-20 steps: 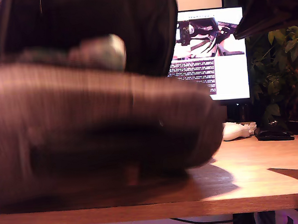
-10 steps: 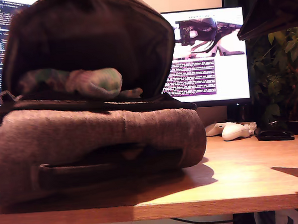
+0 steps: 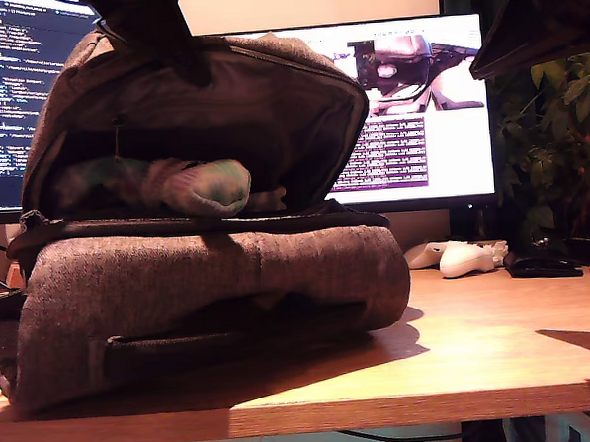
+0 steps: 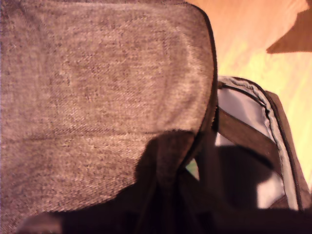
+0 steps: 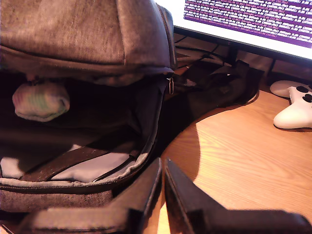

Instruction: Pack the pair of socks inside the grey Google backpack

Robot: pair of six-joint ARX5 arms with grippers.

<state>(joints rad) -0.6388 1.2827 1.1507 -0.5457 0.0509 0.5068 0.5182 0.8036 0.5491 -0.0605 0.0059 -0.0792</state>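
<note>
At the exterior view's left, a monitor (image 3: 11,87) with lines of code stands behind the grey Google backpack (image 3: 209,275), which lies on the wooden table (image 3: 500,349) and fills the left and middle of that view. Its big flap is raised and the main compartment is open toward the camera. My first gripper (image 3: 167,44) comes down from the top edge of the exterior view onto the flap. In the first wrist view its dark jaws are closed on the edge of the woven flap (image 4: 97,97), so it is pinching the backpack. The pair of socks (image 3: 199,186) lies inside the open compartment, on the lower half of the bag and under the raised flap. The second wrist view also shows the bundle in the dark inside. My second gripper (image 5: 162,190) is beside the bag's opening, above the table. Its two fingers (image 5: 185,195) are almost pressed together and there is nothing between them. More to the right in the exterior view there is a second monitor (image 3: 418,115). After it, white controllers (image 3: 465,259) rest on the table. A green plant (image 3: 558,148) stands at the exterior view's right edge, with a dark arm (image 3: 537,15) above it.
</note>
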